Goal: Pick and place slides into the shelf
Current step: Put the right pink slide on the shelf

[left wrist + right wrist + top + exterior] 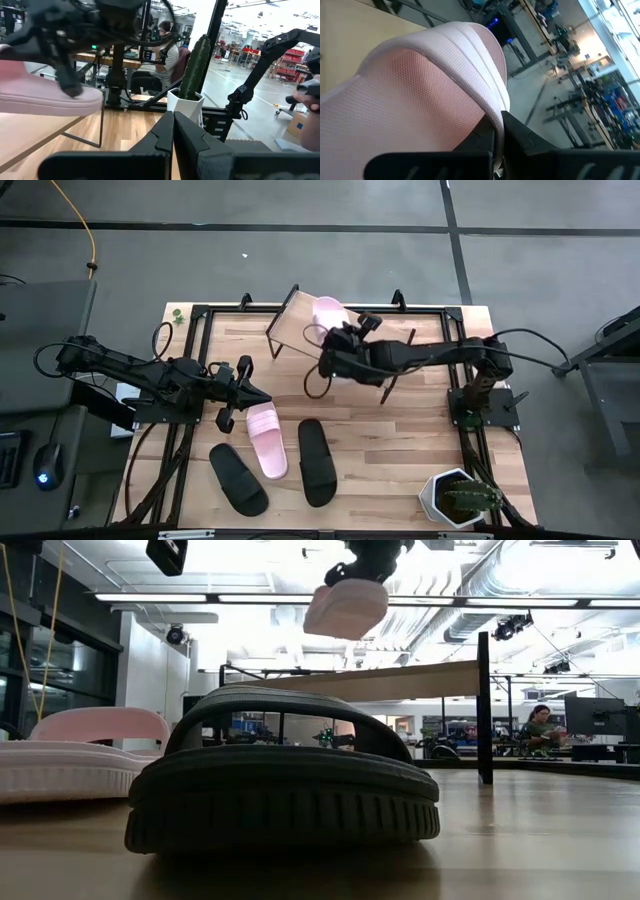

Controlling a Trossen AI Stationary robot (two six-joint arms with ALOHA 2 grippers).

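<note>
The right end effector [340,338] is clamped on a pink slide [327,317] above the shelf [296,320]. The left end effector [262,396], fingers together, hovers beside the bench's [400,450] second pink slide [266,439].

**What stands around my work**

I see a wooden tabletop [400,450] under me. On its near right corner stands a green cactus [468,500] in a white pot [436,492]. Behind the table a person [538,727] sits at a desk.
</note>
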